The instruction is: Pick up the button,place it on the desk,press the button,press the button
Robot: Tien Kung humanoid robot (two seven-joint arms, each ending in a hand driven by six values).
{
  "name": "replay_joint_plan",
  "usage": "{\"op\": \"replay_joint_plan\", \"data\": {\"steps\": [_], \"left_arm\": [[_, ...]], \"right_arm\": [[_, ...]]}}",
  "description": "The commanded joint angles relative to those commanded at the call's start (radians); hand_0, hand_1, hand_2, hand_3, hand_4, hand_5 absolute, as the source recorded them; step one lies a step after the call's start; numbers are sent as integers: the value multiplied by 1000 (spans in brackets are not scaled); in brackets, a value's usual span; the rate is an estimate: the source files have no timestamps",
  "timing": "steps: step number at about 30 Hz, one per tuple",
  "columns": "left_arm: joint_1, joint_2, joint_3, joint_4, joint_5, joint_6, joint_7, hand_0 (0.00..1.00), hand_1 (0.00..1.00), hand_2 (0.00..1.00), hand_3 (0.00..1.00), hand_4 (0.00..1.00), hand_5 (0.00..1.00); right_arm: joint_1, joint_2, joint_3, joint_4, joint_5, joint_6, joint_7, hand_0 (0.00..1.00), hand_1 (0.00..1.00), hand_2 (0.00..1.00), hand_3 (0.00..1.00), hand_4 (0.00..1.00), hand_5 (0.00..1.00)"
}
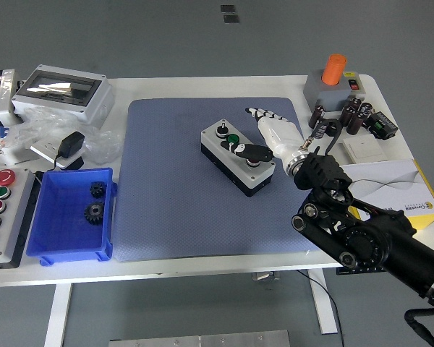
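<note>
The button box (231, 165), white on top with a black base, lies at an angle in the middle of the blue mat (166, 195). Its top carries a black button (220, 132), a green button (233, 138) and a third one under my thumb. My right hand (254, 134), white with black fingertips, reaches in from the lower right. Its fingers (260, 113) stretch out flat past the box's far right side. Its thumb (246, 152) lies across the box's top at the right-hand button. The hand holds nothing. My left arm does not show.
A blue bin (40, 231) with two black gears stands at the mat's left. A panel of coloured buttons (0, 210) lies at the far left. A grey enclosure (65, 90), plastic bags and a black adapter (71, 144) are at back left. A grey box with an orange cylinder (334, 72), small black parts (354, 116) and a yellow-white carton (405, 195) are at right.
</note>
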Motion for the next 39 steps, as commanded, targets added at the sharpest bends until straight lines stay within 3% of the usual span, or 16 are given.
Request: {"op": "replay_joint_plan", "data": {"steps": [18, 19, 24, 25, 30, 31, 36, 37, 39], "left_arm": [[-2, 2, -8, 0, 4, -13, -20, 728, 736, 658, 657, 783, 420], [-2, 2, -10, 0, 4, -16, -23, 728, 735, 658, 657, 782, 415], [-4, 1, -14, 0, 6, -22, -36, 728, 735, 658, 657, 782, 415], [-4, 1, -15, 0, 6, -23, -37, 728, 736, 658, 659, 784, 413], [-4, 1, -15, 0, 7, -23, -41, 728, 736, 658, 659, 784, 413], [-4, 1, -15, 0, 7, -23, -41, 729, 735, 658, 660, 787, 399], [-4, 1, -13, 0, 7, -22, -41, 729, 735, 658, 660, 787, 399], [-4, 1, -12, 0, 7, -21, -40, 729, 735, 658, 661, 791, 389], [-5, 1, -10, 0, 6, -20, -40, 729, 735, 658, 661, 791, 389]], "right_arm": [[25, 33, -85, -60, -44, 46, -66, 926, 977, 998, 998, 998, 848], [25, 34, -88, -60, -47, 49, -71, 671, 792, 901, 998, 998, 830], [27, 41, -98, -68, -72, 51, -93, 671, 792, 901, 998, 998, 830], [27, 43, -100, -70, -76, 50, -96, 454, 719, 850, 998, 998, 810], [26, 47, -107, -89, -86, 30, -109, 454, 719, 850, 998, 998, 810], [26, 47, -108, -92, -87, 24, -111, 266, 563, 727, 998, 998, 672], [24, 51, -115, -103, -89, -1, -121, 266, 563, 727, 998, 998, 672], [24, 52, -116, -104, -90, -4, -123, 175, 455, 590, 998, 972, 491], [22, 55, -119, -108, -94, -10, -126, 175, 455, 590, 998, 972, 491]]}}
